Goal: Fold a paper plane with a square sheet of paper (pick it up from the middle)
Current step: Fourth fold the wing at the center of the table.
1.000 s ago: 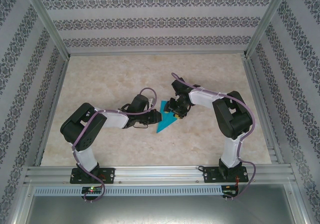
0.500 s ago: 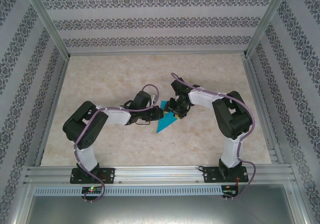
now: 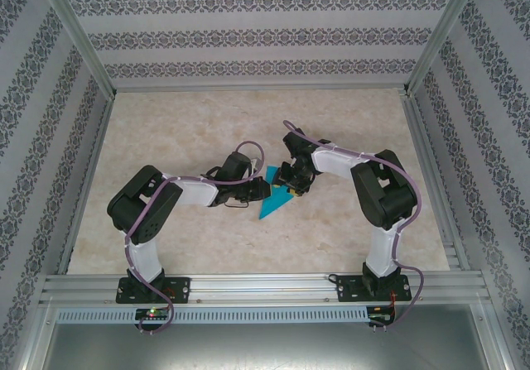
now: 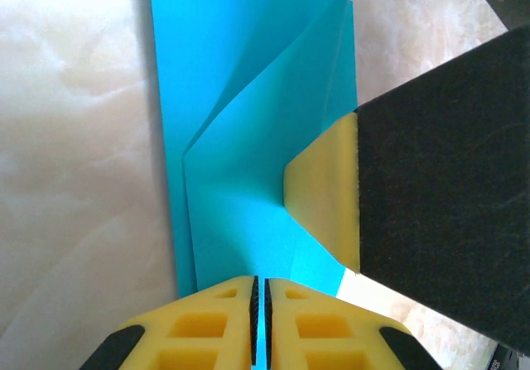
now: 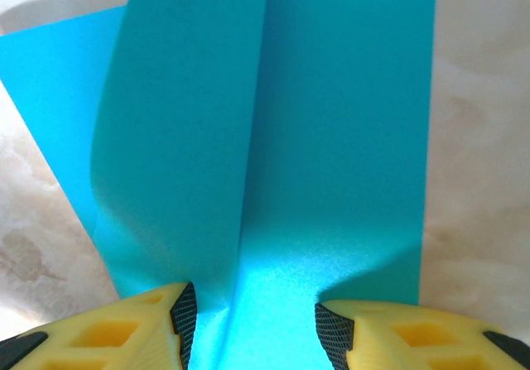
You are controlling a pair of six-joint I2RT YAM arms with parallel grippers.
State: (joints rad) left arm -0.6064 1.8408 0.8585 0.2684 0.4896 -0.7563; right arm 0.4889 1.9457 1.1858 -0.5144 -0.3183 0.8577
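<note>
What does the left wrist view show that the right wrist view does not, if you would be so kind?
Left wrist view: the left gripper shut at the near edge of the teal paper, diagonal folded layers in the sheet, and a yellow fingertip of the other arm over it. Right wrist view: the right gripper with its jaws apart, and a long straight crease with one flap curling up beside it. Both: the same teal paper lying on the marble table.

No legible text, labels, numbers or signs on anything.
</note>
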